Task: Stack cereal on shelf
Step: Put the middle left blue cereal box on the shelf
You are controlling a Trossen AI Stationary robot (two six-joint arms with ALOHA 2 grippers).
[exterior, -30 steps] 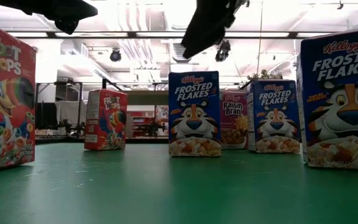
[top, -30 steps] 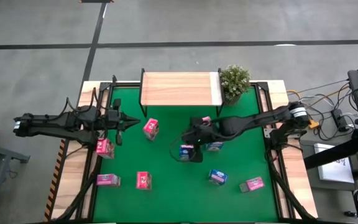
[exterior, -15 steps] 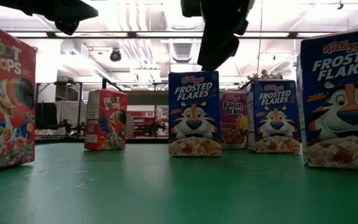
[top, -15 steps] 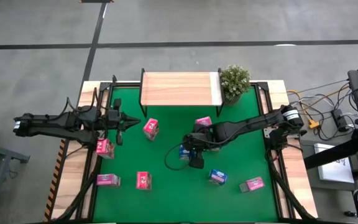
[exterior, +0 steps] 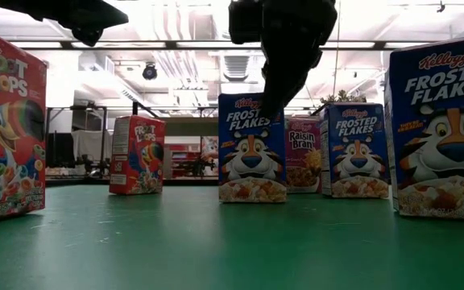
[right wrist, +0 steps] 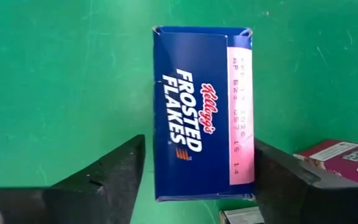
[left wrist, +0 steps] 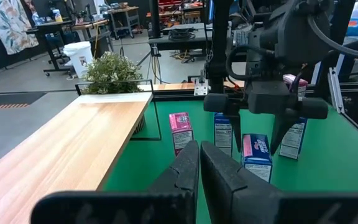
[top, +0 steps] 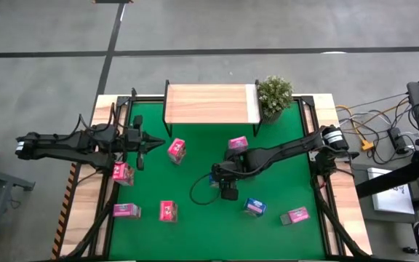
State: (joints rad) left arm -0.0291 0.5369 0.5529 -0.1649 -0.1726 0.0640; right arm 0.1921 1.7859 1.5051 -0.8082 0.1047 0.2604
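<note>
Looking from left to right, you see your left end effector [top: 141,143] hanging over the left side of the green mat [top: 195,225], with its two fingers pressed together and nothing in them. Below it stand red boxes. The big red one at the left edge of the low view [exterior: 6,133] says "Froot Loops," and so does the smaller red box farther back [exterior: 137,155].

Next comes the shelf [top: 211,104], a light wooden board at the far edge of the counter, with no box on it. A small green plant [top: 274,93] sits just beside its right end.

In the middle of the mat your right end effector [right wrist: 197,174] points straight down over a blue box [right wrist: 202,112]. Its top reads "Kellogg's Frosted Flakes." The fingers stand wide, one on each side of the box, with a strip of mat showing between only the left finger and the box, but nothing is held.

A "Raisin Bran" box [exterior: 303,155] stands behind, then another Frosted Flakes box [exterior: 358,151], and a big one at the right edge [exterior: 440,129].
</note>
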